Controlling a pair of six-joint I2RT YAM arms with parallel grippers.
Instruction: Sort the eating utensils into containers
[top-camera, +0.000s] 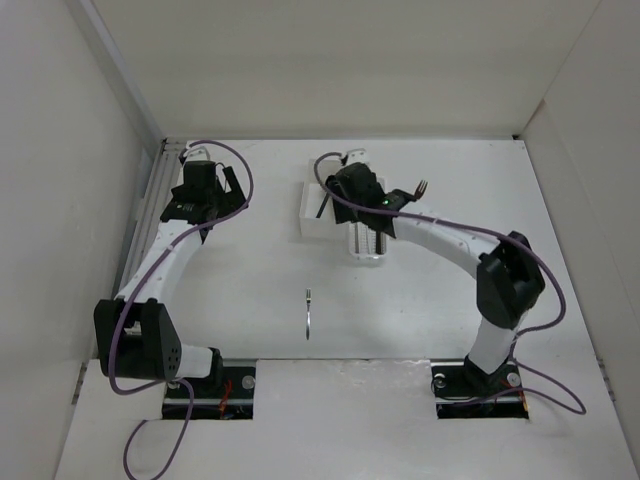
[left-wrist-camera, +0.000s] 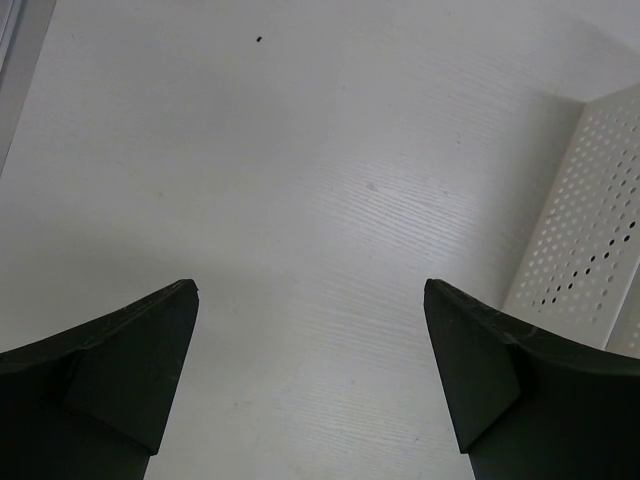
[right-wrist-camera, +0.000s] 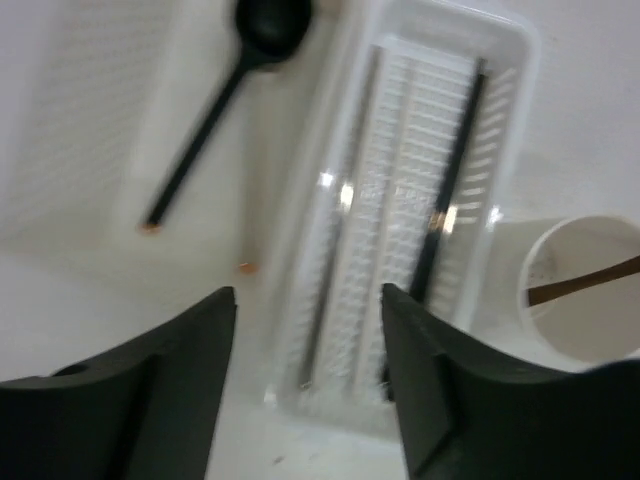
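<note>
On the white table (top-camera: 450, 300), the black spoon (right-wrist-camera: 270, 30) lies in the square box (right-wrist-camera: 80, 120) left of the perforated basket (right-wrist-camera: 410, 120), chopsticks (right-wrist-camera: 445, 190) lie inside that basket, the brown fork (right-wrist-camera: 590, 278) stands in the cup (right-wrist-camera: 575, 335) right of it, and only the silver fork (top-camera: 310, 312) lies loose nearer the arm bases, while the left gripper (left-wrist-camera: 310, 370) and right gripper (right-wrist-camera: 305, 370) both gape empty.

White table (top-camera: 250, 300), pale walls (top-camera: 60, 150), metal rail (top-camera: 153, 195) at left — tiny dark speck (left-wrist-camera: 259, 39)

cup (right-wrist-camera: 528, 275) cut by frame edge, basket (top-camera: 363, 250) probably part-hidden under right arm (top-camera: 440, 235)
</note>
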